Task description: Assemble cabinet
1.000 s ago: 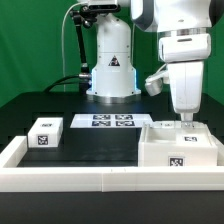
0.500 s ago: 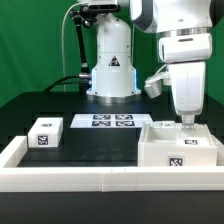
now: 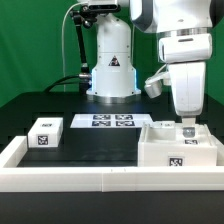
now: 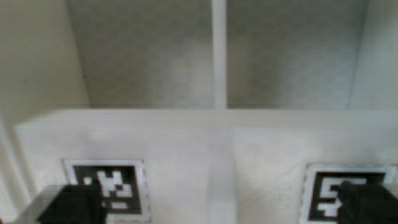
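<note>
The cabinet (image 3: 175,155), a large white box with black-and-white tags, stands at the exterior view's right, against the front rail. My gripper (image 3: 187,126) hangs straight down over its top, with the fingertips at or just inside the upper edge. In the wrist view the cabinet's white surface (image 4: 214,140) fills the picture and carries two tags. My gripper (image 4: 217,205) is open, with its dark fingers (image 4: 71,205) wide apart, one over each tag. Nothing is held between them. A small white tagged block (image 3: 45,133) lies at the exterior view's left.
The marker board (image 3: 110,121) lies flat mid-table, in front of the robot's base (image 3: 112,70). A low white rail (image 3: 80,180) edges the table's front and left side. The table top is black.
My gripper has opened above the top of the cabinet. The cabinet and the small block have not moved.
</note>
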Controlling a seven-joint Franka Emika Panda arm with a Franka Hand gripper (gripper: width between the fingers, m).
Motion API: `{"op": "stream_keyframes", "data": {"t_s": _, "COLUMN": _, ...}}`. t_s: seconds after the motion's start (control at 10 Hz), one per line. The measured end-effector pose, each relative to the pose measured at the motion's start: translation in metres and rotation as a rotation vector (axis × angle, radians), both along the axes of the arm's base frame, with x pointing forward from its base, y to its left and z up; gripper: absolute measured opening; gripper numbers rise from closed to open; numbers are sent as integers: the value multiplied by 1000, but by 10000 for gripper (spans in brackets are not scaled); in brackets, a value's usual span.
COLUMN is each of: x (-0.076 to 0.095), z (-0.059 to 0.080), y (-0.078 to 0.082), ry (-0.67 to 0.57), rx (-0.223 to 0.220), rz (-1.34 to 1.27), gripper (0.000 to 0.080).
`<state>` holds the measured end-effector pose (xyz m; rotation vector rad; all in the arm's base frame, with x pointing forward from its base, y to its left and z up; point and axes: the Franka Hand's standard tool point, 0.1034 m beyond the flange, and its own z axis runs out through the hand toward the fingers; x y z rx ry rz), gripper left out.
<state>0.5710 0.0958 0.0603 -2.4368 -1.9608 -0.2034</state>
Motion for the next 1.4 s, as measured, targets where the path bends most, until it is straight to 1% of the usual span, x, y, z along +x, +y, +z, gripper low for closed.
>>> {"op": "stream_keyframes", "data": {"t_s": 0.1, "x": 0, "z": 0, "y": 0, "ry": 0, "rx": 0, "rz": 0, "gripper": 759}}
{"op": "stream_keyframes", "data": {"t_s": 0.2, "x": 0, "z": 0, "y": 0, "ry": 0, "rx": 0, "rz": 0, "gripper": 759}}
{"op": "stream_keyframes", "data": {"t_s": 0.3, "x": 0, "z": 0, "y": 0, "ry": 0, "rx": 0, "rz": 0, "gripper": 791}}
{"op": "stream_keyframes", "data": {"t_s": 0.5, "x": -1, "z": 1, "y": 0, "ry": 0, "rx": -1, "rz": 1, "gripper": 797}}
{"op": "stream_keyframes", "data": {"t_s": 0.6, "x": -6, "z": 7, "y": 0, "ry": 0, "rx": -6, "rz": 4, "gripper": 796}}
{"op": "stream_keyframes", "data": {"t_s": 0.8, "x": -17, "z": 26, "y": 3, "ry": 19, "rx": -25, "rz": 9, "gripper": 796}}
{"op": "stream_keyframes", "data": {"t_s": 0.9, "x": -24, "z": 38, "y": 5, "ry": 9, "rx": -30, "rz": 7, "gripper": 796}}
{"op": "stream_keyframes", "data": {"t_s": 1.0, "x": -37, "z": 47, "y": 7, "ry": 5, "rx": -37, "rz": 10, "gripper": 796}}
{"op": "stream_keyframes", "data": {"t_s": 1.1, "x": -47, "z": 50, "y": 5, "ry": 10, "rx": -45, "rz": 14, "gripper": 796}}
{"op": "stream_keyframes", "data": {"t_s": 1.4, "x": -46, "z": 47, "y": 5, "ry": 15, "rx": -44, "rz": 12, "gripper": 796}}
